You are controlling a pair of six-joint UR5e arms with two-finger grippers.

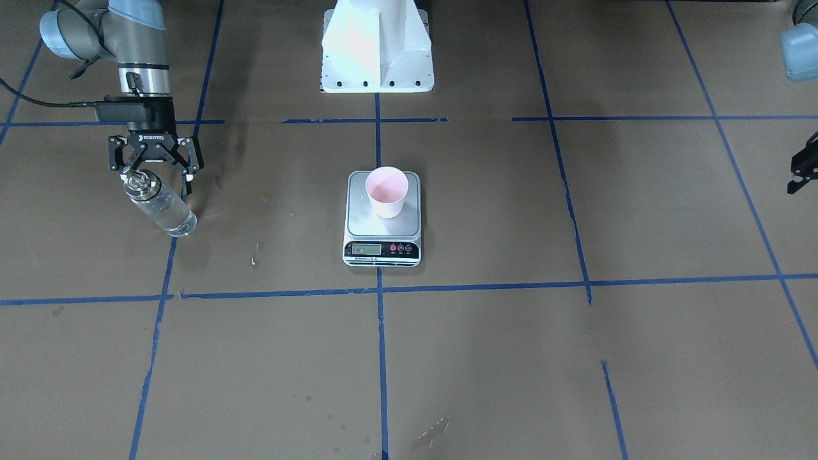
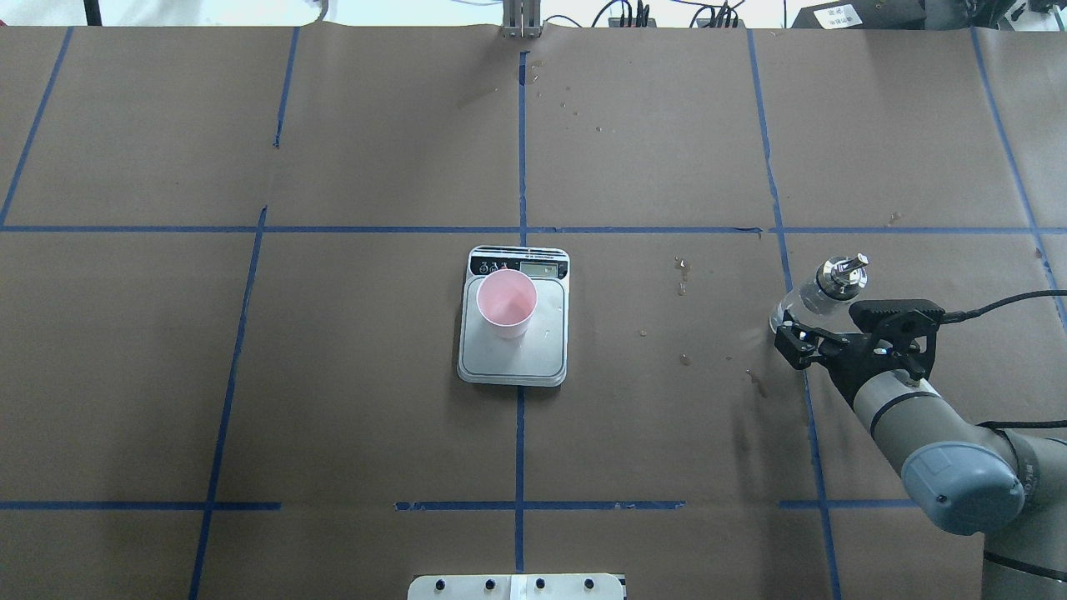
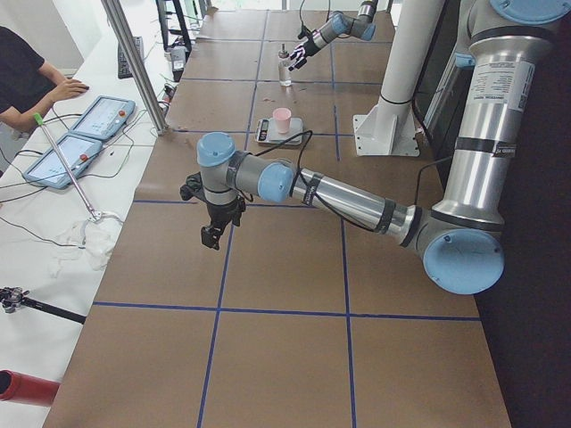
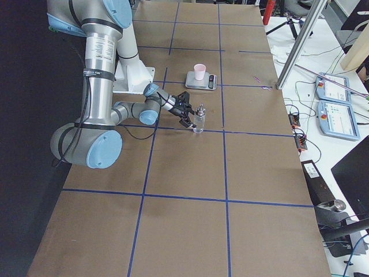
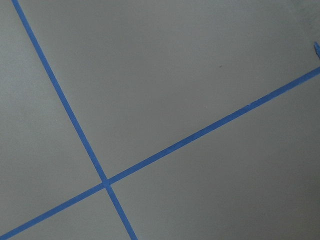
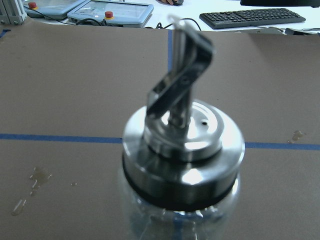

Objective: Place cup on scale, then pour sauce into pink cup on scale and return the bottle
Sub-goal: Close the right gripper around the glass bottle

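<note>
**A:** How will the glass bottle (image 1: 163,207) handle?

**B:** I'd say stiff, slick and breakable, and heavy for its size with the clear sauce (image 1: 174,218) inside. It stands on the counter (image 1: 486,358) on the robot's right, well apart from the scale (image 1: 358,223). The right hand (image 1: 155,179) is spread wide just short of it, gripping nothing. I'd grasp the glass body below the pourer cap (image 6: 182,145).

**A:** Room to move?

**B:** Plenty; nothing stands between the two. The pink cup (image 1: 386,191) sits on the platform, and it looks light and easy to tip. The left hand (image 3: 212,234) hangs far off. It is spread wide.
</note>
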